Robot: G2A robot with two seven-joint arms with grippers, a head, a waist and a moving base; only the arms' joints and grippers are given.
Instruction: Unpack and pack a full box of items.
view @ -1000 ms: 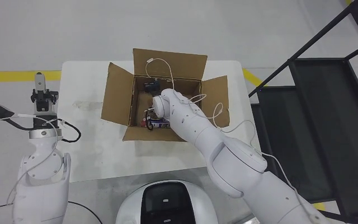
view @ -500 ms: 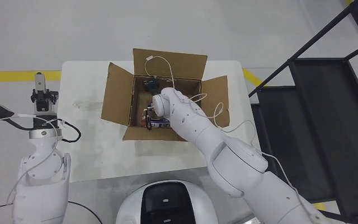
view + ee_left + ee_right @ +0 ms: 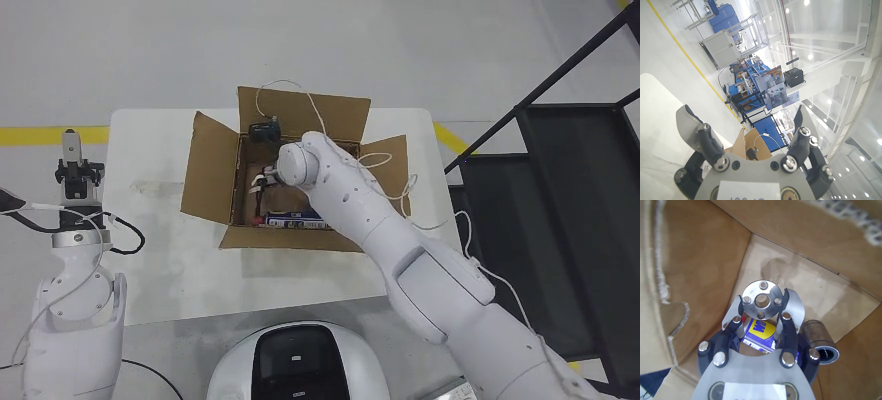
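Note:
An open cardboard box (image 3: 215,165) stands on the white table (image 3: 150,250). My right gripper (image 3: 762,303) is inside the box, shut on a round metal flange (image 3: 762,299) with several holes, held above the box floor. Under it lie a blue and yellow can (image 3: 761,335) and a metal cylinder bearing (image 3: 818,339). From above, the right gripper (image 3: 262,183) sits in the box's left half, over a long blue item (image 3: 300,215). My left gripper (image 3: 745,117) is open and holds nothing, at the table's left edge (image 3: 76,170), pointing away from the box (image 3: 751,144).
My black right wrist camera with a white cable (image 3: 285,95) is by the box's rear flap. The same white cable (image 3: 395,195) trails along my right arm. A dark metal stair frame (image 3: 540,180) stands right of the table. Bare tabletop lies between the box and the left gripper.
My right gripper has risen and shifted toward the back of the box with the metal flange in it, uncovering the long blue item. The left arm has stayed still.

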